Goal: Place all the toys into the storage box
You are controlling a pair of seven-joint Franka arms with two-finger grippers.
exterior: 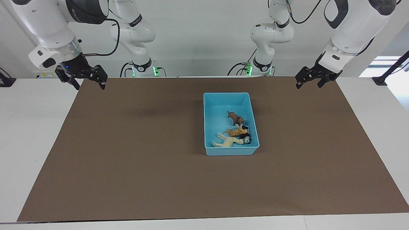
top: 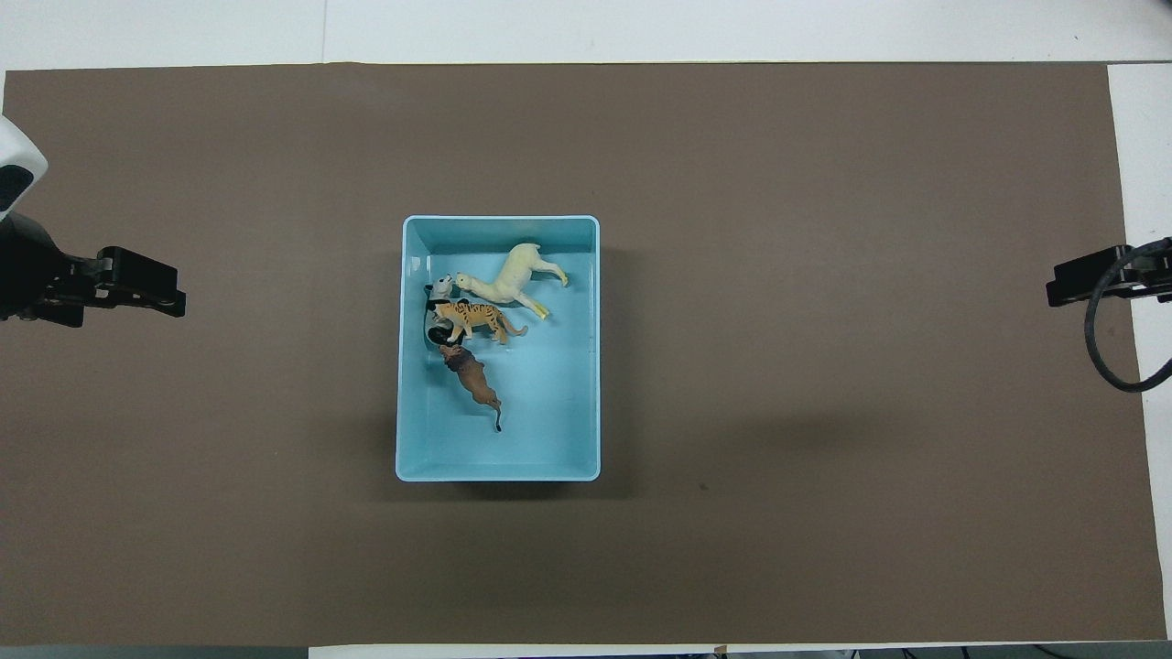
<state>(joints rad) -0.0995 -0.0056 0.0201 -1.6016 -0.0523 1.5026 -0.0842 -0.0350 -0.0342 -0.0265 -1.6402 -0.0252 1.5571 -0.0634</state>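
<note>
Already all four toys, horse (top: pixel 513 275), tiger (top: pixel 476 318), panda (top: pixel 439 291), lion (top: pixel 472 377), lie in the storage box (top: pixel 499 471): light, stiff, slick plastic, best pinched across the body. Left gripper (exterior: pixel 311 80) and right gripper (exterior: pixel 84 78) hang spread and empty at the table's ends.

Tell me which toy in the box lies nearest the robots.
The brown lion, alone toward the robots' end of the blue box; the tiger, panda and cream horse cluster farther away.

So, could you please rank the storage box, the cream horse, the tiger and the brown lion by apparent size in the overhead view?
1. Storage box, by far the largest.
2. Cream horse.
3. Tiger and brown lion: these look about alike, so I would not rank them.
</note>
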